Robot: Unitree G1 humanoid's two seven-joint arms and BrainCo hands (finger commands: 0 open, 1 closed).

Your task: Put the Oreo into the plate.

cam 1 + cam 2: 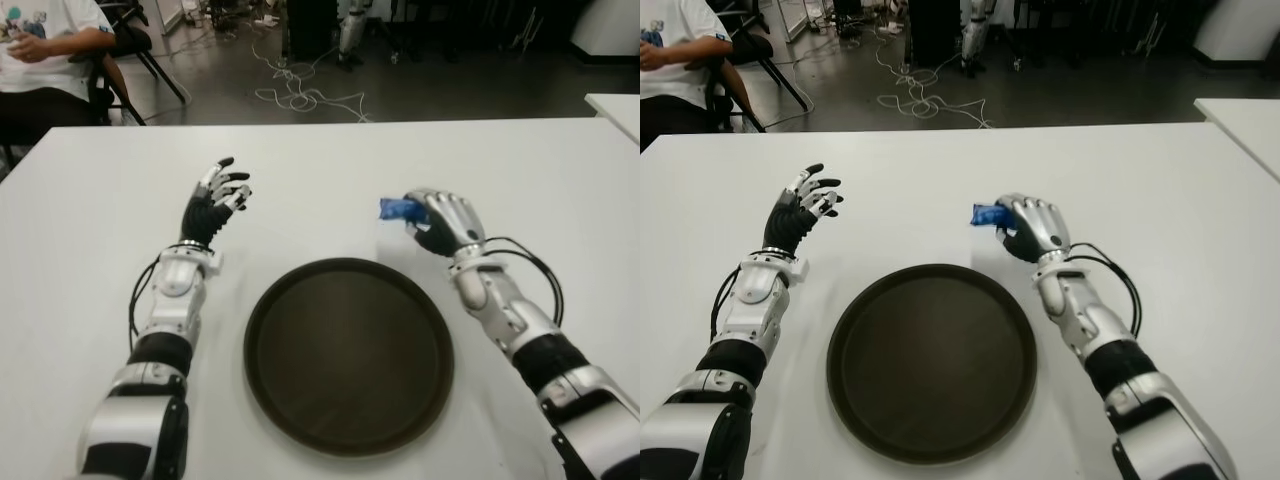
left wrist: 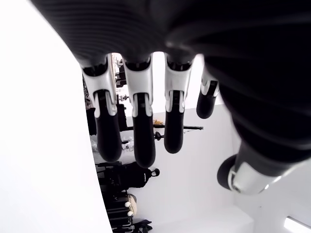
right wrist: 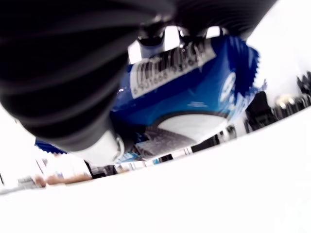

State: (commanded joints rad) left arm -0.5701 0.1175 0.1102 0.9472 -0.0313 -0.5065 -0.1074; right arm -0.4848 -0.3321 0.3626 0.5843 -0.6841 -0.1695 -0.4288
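Observation:
A blue Oreo packet (image 1: 395, 208) sticks out to the left of my right hand (image 1: 440, 222), whose fingers are curled around it just beyond the plate's far right rim. In the right wrist view the blue wrapper (image 3: 194, 92) with its barcode fills the space under the palm, lifted off the white table. The round dark plate (image 1: 300, 300) lies on the table between my two arms and has nothing in it. My left hand (image 1: 217, 196) is held up to the far left of the plate, fingers spread and holding nothing.
The white table (image 1: 330, 165) stretches far beyond both hands. A person sits on a chair (image 1: 45, 50) past the table's far left corner. Cables (image 1: 300, 95) lie on the floor behind. A second white table (image 1: 615, 108) edge shows at the far right.

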